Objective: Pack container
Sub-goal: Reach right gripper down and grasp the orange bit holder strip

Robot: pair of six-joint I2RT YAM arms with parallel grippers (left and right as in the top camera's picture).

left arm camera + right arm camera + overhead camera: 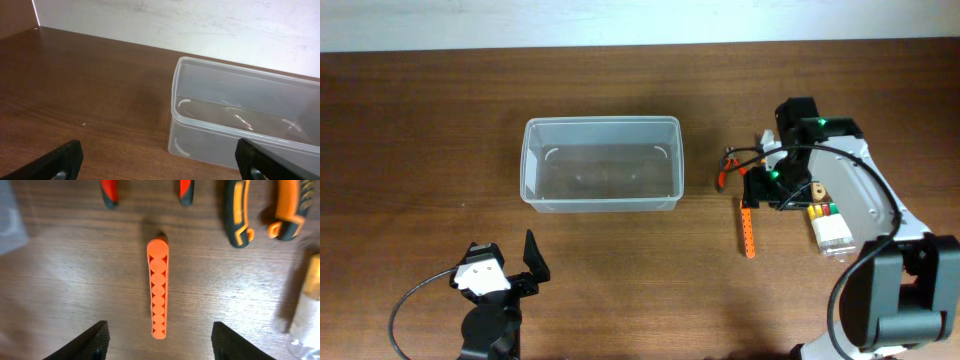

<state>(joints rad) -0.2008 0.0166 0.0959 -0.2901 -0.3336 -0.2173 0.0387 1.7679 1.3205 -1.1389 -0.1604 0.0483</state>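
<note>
The left hand (508,258) and right hand (162,350) gape apart; a studded orange plastic strip (158,287) lies at 4 o'clock from the clear, round-cornered container (602,204).

Clear container (602,164), upright, mid-table

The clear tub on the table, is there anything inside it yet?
Nothing. From overhead the whole floor of the container shows, with only the brown table seen through the clear plastic. No part of the inside is covered.
</note>
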